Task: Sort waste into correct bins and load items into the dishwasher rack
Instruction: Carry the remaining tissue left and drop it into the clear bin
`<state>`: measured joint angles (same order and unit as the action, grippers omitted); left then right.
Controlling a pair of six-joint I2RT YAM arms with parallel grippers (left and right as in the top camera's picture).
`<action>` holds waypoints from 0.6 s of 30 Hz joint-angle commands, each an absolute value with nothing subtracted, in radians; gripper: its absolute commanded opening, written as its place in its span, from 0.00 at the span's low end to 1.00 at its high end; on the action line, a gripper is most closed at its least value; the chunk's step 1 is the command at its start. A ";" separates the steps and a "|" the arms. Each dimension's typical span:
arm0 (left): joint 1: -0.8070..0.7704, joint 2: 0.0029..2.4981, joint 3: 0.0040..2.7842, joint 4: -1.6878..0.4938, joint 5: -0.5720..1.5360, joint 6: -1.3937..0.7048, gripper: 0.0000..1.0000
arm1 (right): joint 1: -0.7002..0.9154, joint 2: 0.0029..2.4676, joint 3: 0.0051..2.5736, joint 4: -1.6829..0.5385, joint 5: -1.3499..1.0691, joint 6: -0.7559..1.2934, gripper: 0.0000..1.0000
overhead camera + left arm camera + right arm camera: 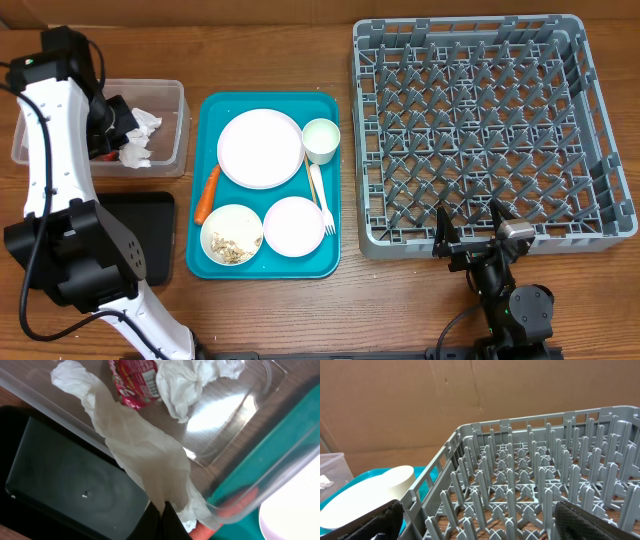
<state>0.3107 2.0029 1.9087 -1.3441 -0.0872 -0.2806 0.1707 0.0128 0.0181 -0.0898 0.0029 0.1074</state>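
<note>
As left hand (161, 511) pinches napkin (140, 450) over tub (160, 84) rim, right hand (468, 232) spread

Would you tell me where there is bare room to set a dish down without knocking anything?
The dishwasher rack is empty throughout. Bare table lies beyond the teal tray and in front of it, toward the right tool. The teal tray is crowded with dishes; the left tool, shut on a napkin, occupies the clear tub.
</note>
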 commanded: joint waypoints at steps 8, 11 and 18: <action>0.313 2.009 1.849 -1.256 -0.030 -0.269 0.04 | 0.167 0.003 0.008 -0.084 -0.002 0.104 1.00; 0.313 2.010 1.829 -1.222 -0.030 -0.269 0.04 | 0.167 0.003 0.008 -0.084 -0.002 0.104 1.00; 0.314 2.016 1.804 -1.172 0.022 -0.270 0.04 | 0.167 0.003 0.008 -0.084 -0.002 0.104 1.00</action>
